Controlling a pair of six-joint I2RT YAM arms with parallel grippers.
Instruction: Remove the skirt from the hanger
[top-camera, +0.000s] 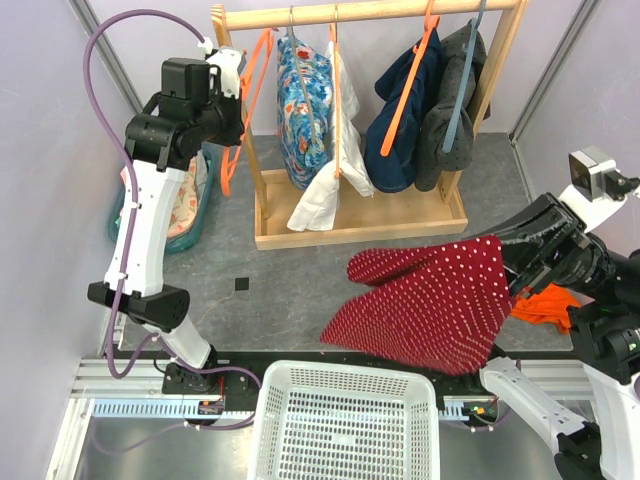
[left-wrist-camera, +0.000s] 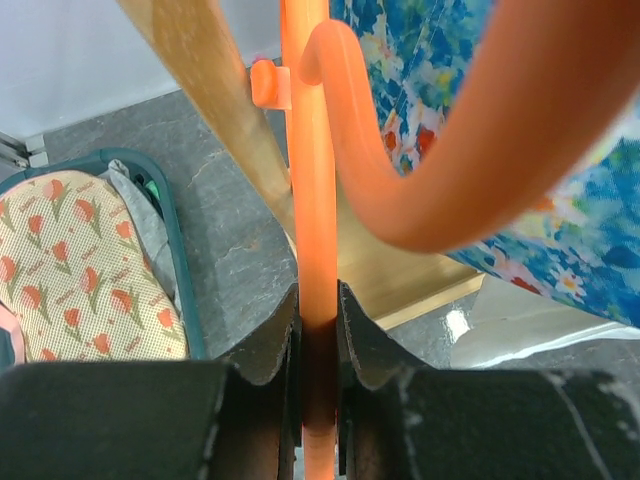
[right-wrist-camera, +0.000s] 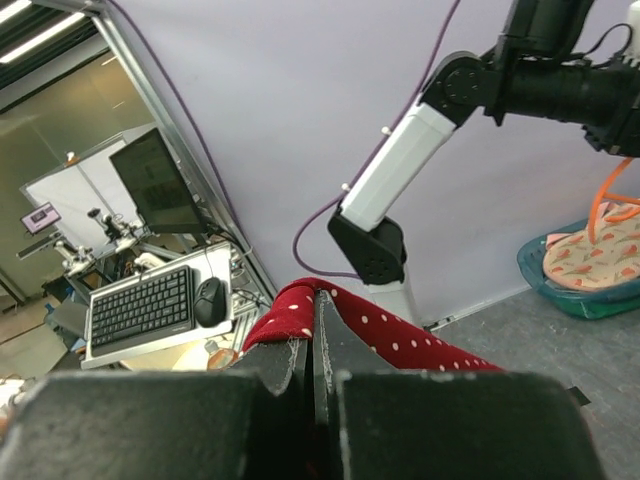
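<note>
**Over the near right part of the table, the skirt is held clear of the hanger**

The skirt (top-camera: 430, 305) is pinched by its edge in the right gripper (right-wrist-camera: 315, 320), whose jaws are pressed tight together on the red dotted cloth. It is spread out in the air above the near right part of the table (top-camera: 290, 260). Its lowest corner is near the far rim of the white basket (top-camera: 345, 368).

The hanger (left-wrist-camera: 308, 200) is held well apart from the skirt, up by the far left corner, beside the wooden rack (top-camera: 360, 12). One thin bar of the hanger is squeezed in the left gripper (left-wrist-camera: 318, 300). Those jaws are narrow, with only the bar between them.

No part of the skirt can be seen on the hanger, so the pulling-off looks done.

The cloth looks soft and floppy, so it should be held tight until it is resting on something. It should be lowered slowly, so that the wide hem is not caught on the basket rim. The hanger should be held away from the rack post and from the blue flowery garment (top-camera: 303, 95) next to it, because the hook could be snagged there. Whether the basket is meant for the skirt cannot be told.
</note>
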